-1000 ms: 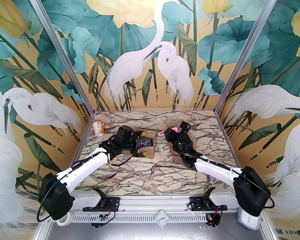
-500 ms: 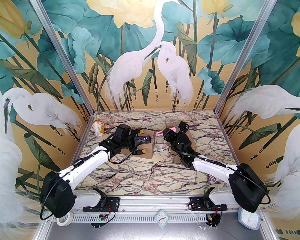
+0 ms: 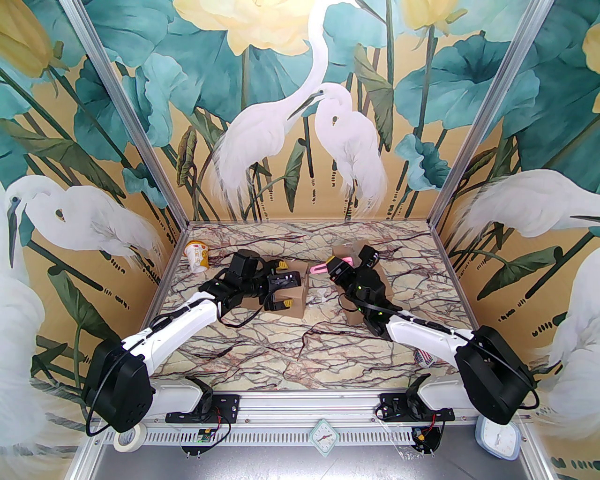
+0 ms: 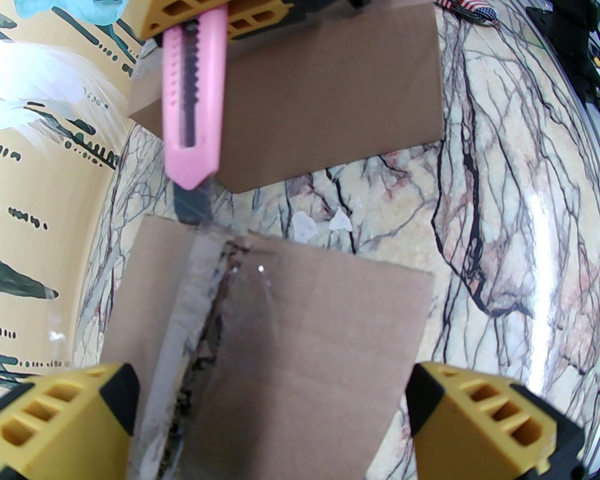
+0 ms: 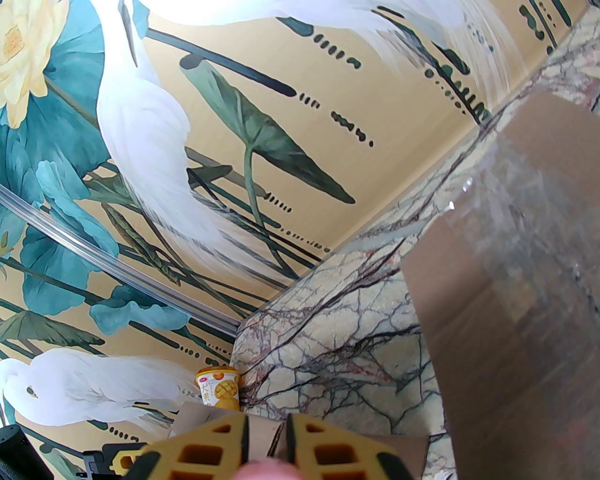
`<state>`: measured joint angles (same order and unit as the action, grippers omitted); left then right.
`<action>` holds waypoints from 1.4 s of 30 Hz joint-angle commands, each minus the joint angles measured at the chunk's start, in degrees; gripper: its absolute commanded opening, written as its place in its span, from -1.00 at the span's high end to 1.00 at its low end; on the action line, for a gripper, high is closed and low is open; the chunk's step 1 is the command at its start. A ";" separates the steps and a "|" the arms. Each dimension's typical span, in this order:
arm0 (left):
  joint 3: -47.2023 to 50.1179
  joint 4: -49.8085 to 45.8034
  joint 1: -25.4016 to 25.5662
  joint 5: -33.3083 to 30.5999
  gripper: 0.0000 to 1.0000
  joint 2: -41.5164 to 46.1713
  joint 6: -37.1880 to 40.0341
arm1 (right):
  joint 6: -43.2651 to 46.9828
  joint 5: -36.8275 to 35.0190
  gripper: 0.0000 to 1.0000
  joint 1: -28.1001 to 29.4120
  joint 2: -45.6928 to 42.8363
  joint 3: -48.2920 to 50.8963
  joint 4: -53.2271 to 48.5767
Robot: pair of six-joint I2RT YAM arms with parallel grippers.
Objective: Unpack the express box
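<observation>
The left claw [image 4: 272, 389] is released wide, its 2 yellow fingers [image 4: 65, 417] spread over the near end of the express box [image 4: 300, 337]. The left one overlaps the box's near corner and the right one stands off its side. I cannot tell whether either touches the cardboard. The box lies flat on the counter [image 4: 492, 211], directly below this claw. Its tape seam [image 4: 206, 318] runs away from the camera and looks ragged and dark, as if already slit along much of its length.

At the far end of that seam sits the blade of the pink utility knife [image 4: 192, 108], clenched in the right claw [image 4: 211, 21] and pointing toward the box. Whether the tip touches the edge is unclear.

The step in hand looks like cutting the tape. Next, I judge, the blade needs a shallow, straight pass along any uncut seam while the left claw braces the box, before the flaps can be lifted.

Behind the knife lies 1 other box [image 4: 328, 93], and a cup [image 3: 198, 256] stands in the far left corner.
</observation>
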<state>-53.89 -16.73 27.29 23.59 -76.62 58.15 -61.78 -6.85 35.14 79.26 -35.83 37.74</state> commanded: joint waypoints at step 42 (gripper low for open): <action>6.78 -2.87 -11.19 5.98 -0.99 8.59 -4.67 | -17.12 9.34 1.00 -0.39 5.34 -10.84 -15.59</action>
<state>-46.02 -18.35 16.82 27.46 -67.57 53.69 -80.14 5.28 34.28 87.11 -47.62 24.67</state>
